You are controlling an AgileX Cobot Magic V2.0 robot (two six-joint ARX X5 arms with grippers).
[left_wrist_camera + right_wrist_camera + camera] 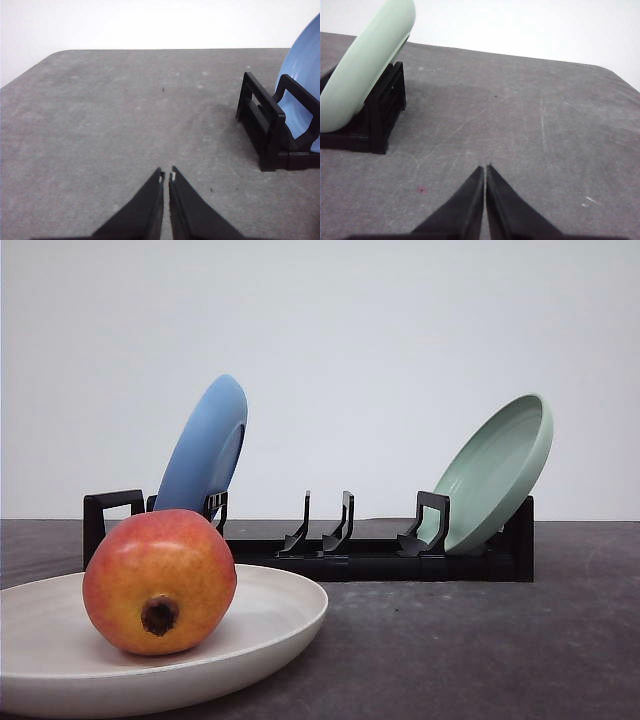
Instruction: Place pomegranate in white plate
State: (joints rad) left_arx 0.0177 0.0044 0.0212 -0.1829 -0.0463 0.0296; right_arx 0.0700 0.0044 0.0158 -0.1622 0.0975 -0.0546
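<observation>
Grey tabletop [100, 130] lies under both arms: left gripper [166, 176] and right gripper [484, 169] have jaws pressed together, empty. Farther out, the pomegranate [160, 580] rests in the white plate [280, 615], before a black rack [370, 558]

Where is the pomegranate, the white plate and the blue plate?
pomegranate [160, 580], front view, middle of its red-orange skin.
white plate [290, 610], front view, bare right rim.
blue plate [205, 445], front view, its back.
</observation>
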